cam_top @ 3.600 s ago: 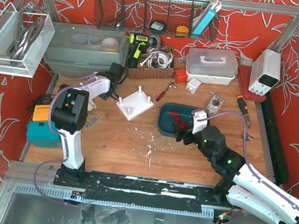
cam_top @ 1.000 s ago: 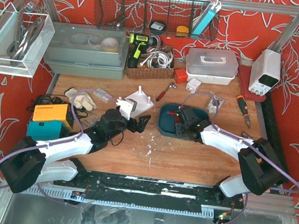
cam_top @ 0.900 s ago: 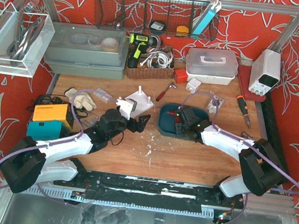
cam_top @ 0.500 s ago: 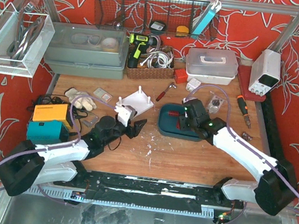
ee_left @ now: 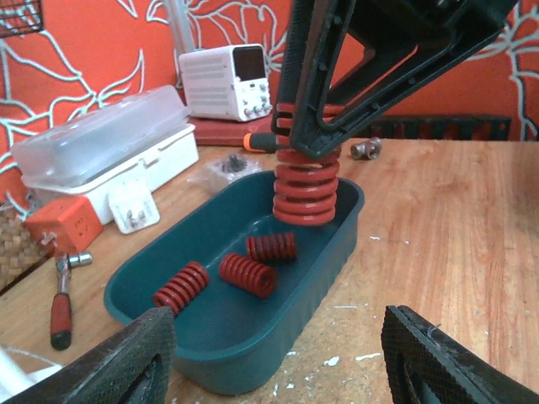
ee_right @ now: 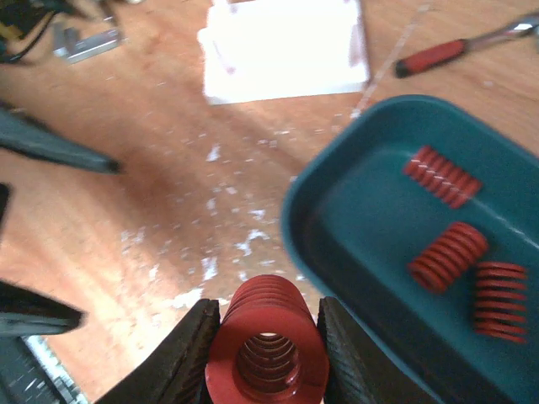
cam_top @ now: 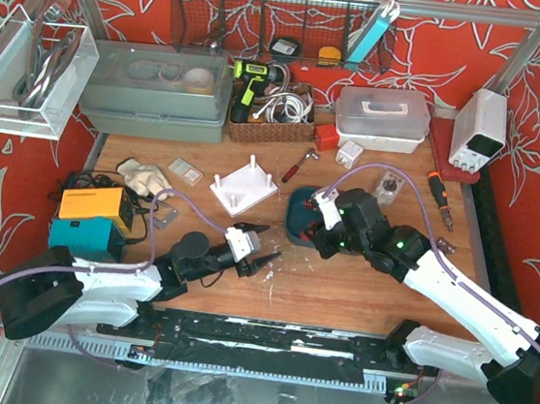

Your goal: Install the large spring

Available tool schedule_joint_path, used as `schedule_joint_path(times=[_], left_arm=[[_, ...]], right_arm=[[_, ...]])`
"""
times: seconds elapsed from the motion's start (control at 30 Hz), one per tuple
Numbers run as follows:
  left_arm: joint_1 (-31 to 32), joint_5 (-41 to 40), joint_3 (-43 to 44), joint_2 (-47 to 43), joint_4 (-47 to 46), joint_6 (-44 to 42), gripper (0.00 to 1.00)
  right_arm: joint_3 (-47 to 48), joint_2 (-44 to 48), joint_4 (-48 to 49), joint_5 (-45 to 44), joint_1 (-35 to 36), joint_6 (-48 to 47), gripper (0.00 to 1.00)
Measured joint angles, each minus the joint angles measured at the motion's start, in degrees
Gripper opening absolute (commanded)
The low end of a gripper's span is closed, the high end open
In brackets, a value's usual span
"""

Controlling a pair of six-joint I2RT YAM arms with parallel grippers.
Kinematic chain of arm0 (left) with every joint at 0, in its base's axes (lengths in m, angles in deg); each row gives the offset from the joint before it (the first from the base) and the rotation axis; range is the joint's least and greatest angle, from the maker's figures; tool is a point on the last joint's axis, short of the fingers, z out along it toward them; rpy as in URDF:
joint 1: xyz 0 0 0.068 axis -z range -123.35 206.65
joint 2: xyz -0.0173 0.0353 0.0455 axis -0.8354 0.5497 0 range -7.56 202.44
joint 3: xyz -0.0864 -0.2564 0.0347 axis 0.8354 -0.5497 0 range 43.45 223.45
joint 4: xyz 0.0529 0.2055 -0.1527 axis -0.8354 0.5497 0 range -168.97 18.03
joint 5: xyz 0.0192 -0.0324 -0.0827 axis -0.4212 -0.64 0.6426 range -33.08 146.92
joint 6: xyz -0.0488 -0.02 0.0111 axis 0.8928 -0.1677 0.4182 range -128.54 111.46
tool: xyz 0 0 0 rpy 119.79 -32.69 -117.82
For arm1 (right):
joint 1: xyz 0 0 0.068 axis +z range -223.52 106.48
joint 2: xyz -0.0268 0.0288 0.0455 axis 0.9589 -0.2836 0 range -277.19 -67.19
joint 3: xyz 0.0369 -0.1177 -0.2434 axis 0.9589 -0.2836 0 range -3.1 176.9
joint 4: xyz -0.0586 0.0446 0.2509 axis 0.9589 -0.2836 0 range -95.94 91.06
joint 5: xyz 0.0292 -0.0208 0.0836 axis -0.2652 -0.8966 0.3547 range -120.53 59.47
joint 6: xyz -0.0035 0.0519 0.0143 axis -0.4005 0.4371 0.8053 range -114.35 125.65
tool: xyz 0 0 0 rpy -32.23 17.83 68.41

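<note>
The large red spring hangs upright over the near left end of the teal tray, with my right gripper shut on it. In the left wrist view the same large spring hangs just above the tray, in which three red springs lie. The white peg plate stands to the left of the tray. My left gripper is raised above the table, pointing at the tray, jaws wide apart and empty.
A red-handled ratchet lies behind the tray. At the back stand a white lidded box and a power supply. A screwdriver lies at the right. Orange and teal devices and gloves lie at the left.
My right gripper has lifted the large spring out of the tray and carried it left and nearer. The left arm has drawn back toward the near edge, its jaws wider than before.
</note>
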Motion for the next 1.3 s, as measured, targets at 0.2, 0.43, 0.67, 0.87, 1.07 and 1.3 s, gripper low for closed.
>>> schedule_joint_path(times=[0.2, 0.43, 0.67, 0.87, 1.07, 1.3], left_arm=[[3.26, -2.38, 3.21, 3.58, 0.04, -3.58, 0.63], [5.99, -4.15, 7.43, 8.59, 0.13, -5.25, 0.59], [7.32, -4.83, 8.57, 10.62, 0.94, -5.42, 0.37], [7.48, -5.44, 8.57, 10.73, 1.31, -4.55, 0.01], [7.54, -6.51, 8.57, 10.73, 1.36, -2.23, 0.00], [7.56, -8.02, 7.10, 10.84, -0.92, 2.89, 0.00]], right_arm=[[2.47, -1.84, -1.57, 2.27, 5.44, -1.29, 0.00], [2.97, -4.68, -1.60, 2.56, 9.46, -1.31, 0.00], [3.41, -6.34, -1.31, 2.54, 11.26, -0.81, 0.00], [3.63, -6.45, -0.90, 1.99, 11.34, 0.83, 0.02], [3.41, -6.69, 0.28, 1.95, 11.32, 4.87, 0.23], [0.31, -5.73, 5.73, 1.95, 11.23, 12.48, 0.34]])
